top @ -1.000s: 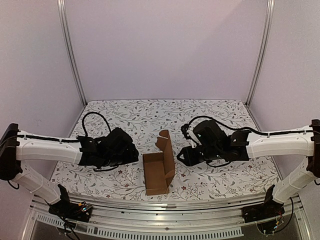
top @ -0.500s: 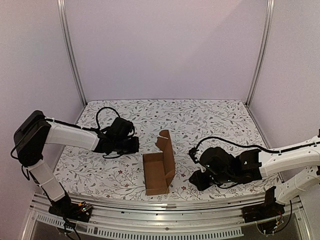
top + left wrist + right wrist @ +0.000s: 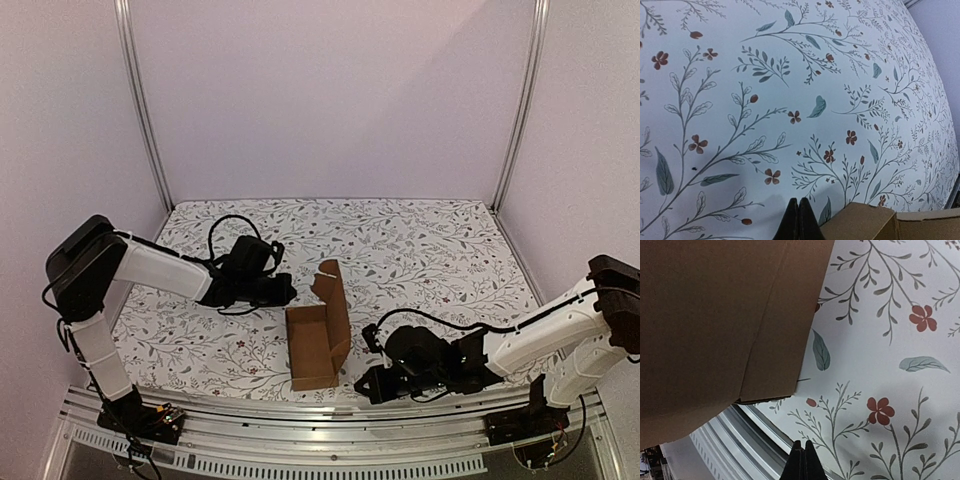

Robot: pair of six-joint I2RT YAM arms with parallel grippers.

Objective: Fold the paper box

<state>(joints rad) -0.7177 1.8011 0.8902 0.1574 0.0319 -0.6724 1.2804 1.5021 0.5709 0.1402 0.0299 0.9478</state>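
The paper box [image 3: 318,342] is a plain brown carton lying open on the flowered cloth, with one long flap standing up along its right side. My left gripper [image 3: 288,291] is shut and empty, just left of the box's far left corner [image 3: 860,223]; its fingertips [image 3: 799,215] press together above the cloth. My right gripper [image 3: 364,386] is shut too, low beside the box's near right corner, holding nothing. In the right wrist view the box's outer wall [image 3: 720,315] fills the upper left and the gripper [image 3: 803,460] points at the table's front edge.
A metal rail [image 3: 330,418] runs along the table's near edge, close under the right gripper. Upright frame posts [image 3: 145,110] stand at both back corners. The flowered cloth [image 3: 420,245] stretches behind the box.
Both grippers closed. The left arm moved to the rear and right, toward the box's far left corner. The right arm swung down and forward to the box's near right corner.
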